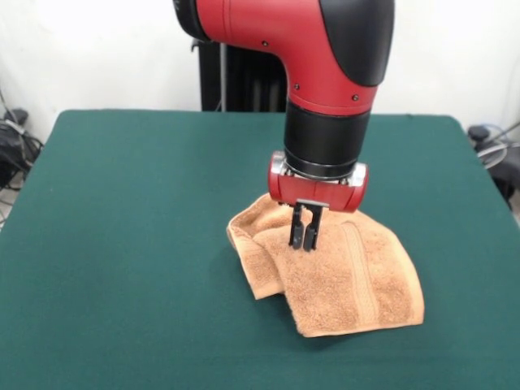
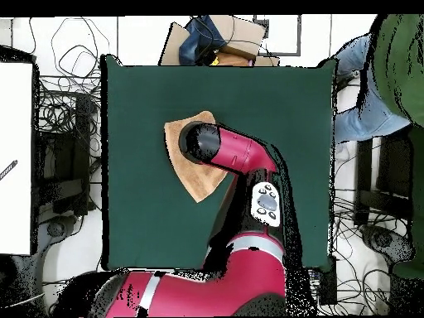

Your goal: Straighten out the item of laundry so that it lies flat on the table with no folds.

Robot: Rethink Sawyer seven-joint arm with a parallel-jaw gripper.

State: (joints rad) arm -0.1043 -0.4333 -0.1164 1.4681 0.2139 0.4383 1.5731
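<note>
The light orange-tan towel point(image 1: 357, 276) lies crumpled right of the middle of the dark green table point(image 1: 122, 203). Its left edge is folded over and one woven stripe runs down its right half. My gripper point(image 1: 304, 244) points straight down onto the towel's upper left part. Its two black fingers stand close together, with the tips pinched into the cloth a little above the table. In the overhead view the towel point(image 2: 177, 142) shows partly beside the arm's head on the table point(image 2: 149, 91). There the gripper is hidden under the arm.
Broad bare felt surrounds the towel on all sides. A person in green and blue clothing point(image 2: 389, 74) is at the overhead view's upper right, beyond the table edge. Cables and boxes point(image 2: 211, 37) lie off the table.
</note>
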